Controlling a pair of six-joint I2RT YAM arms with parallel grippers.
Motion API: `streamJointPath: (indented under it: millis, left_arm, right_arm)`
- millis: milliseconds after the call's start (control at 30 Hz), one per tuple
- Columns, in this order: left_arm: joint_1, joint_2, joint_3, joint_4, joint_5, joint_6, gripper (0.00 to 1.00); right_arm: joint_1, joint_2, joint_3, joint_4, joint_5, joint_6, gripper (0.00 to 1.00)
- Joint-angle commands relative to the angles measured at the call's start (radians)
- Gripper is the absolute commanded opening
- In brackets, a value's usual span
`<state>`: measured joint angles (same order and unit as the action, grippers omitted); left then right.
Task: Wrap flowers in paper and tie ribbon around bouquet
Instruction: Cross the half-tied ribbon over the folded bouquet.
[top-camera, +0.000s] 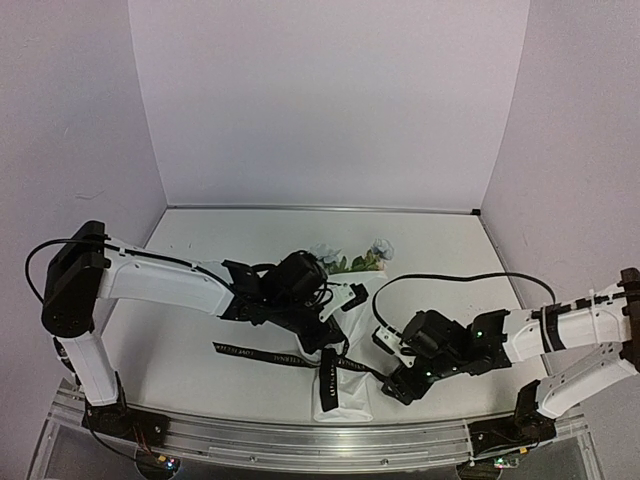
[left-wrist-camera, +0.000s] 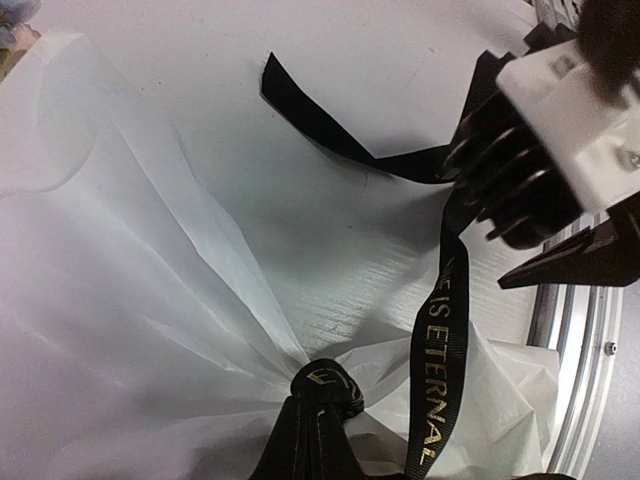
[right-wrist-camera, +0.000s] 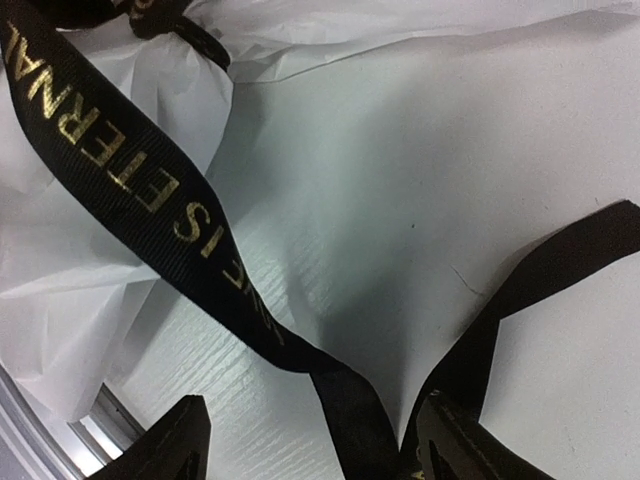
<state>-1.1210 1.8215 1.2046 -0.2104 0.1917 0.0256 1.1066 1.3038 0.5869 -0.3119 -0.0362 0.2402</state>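
Observation:
The bouquet lies along the middle of the table, its white paper gathered to a narrow neck, with the flowers poking out at the far end. The black ribbon with gold lettering is knotted round that neck; one tail trails left across the table. My left gripper is shut on the ribbon knot against the bunched paper. My right gripper stands open, and a folded length of ribbon runs loosely between its fingers. The stems are hidden inside the paper.
An aluminium rail runs along the near table edge, just below the bouquet's paper end. The right arm's black cable loops over the table at the right. White walls enclose the back and both sides.

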Motion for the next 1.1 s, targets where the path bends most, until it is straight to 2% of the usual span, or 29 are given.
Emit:
streamJointPath:
  millis: [0,133,300,433,600,833,1033,1067]
  left_arm:
    - [-0.002,-0.086,-0.02,0.067,-0.017,-0.016,0.0]
    - [-0.002,-0.112,-0.041,0.09,-0.021,-0.017,0.0]
    - [-0.002,-0.106,-0.046,0.093,-0.009,-0.045,0.0]
    - [-0.001,-0.107,-0.06,0.101,0.005,-0.057,0.0]
    - [-0.002,-0.117,-0.084,0.123,0.009,-0.075,0.0]
    - [-0.001,-0.134,-0.114,0.15,0.008,-0.098,0.0]
    - [-0.002,-0.135,-0.12,0.159,0.014,-0.104,0.0]
    - [-0.002,-0.135,-0.121,0.161,0.013,-0.104,0.0]
  right_arm:
    - [-0.009,0.037,0.018,0.107,0.036,-0.084,0.74]
    - [-0.011,0.074,0.035,0.127,0.036,-0.119,0.71]
    - [-0.015,0.12,0.048,0.138,0.087,-0.133,0.59]
    - [-0.024,0.117,0.043,0.161,0.119,-0.149,0.57]
    - [-0.041,0.135,0.068,0.162,0.068,-0.147,0.48]
    - [-0.058,0.149,0.081,0.163,-0.028,-0.104,0.24]
    - [-0.062,0.147,0.085,0.162,-0.089,-0.086,0.18]
    - [-0.063,0.145,0.084,0.162,-0.092,-0.085,0.14]
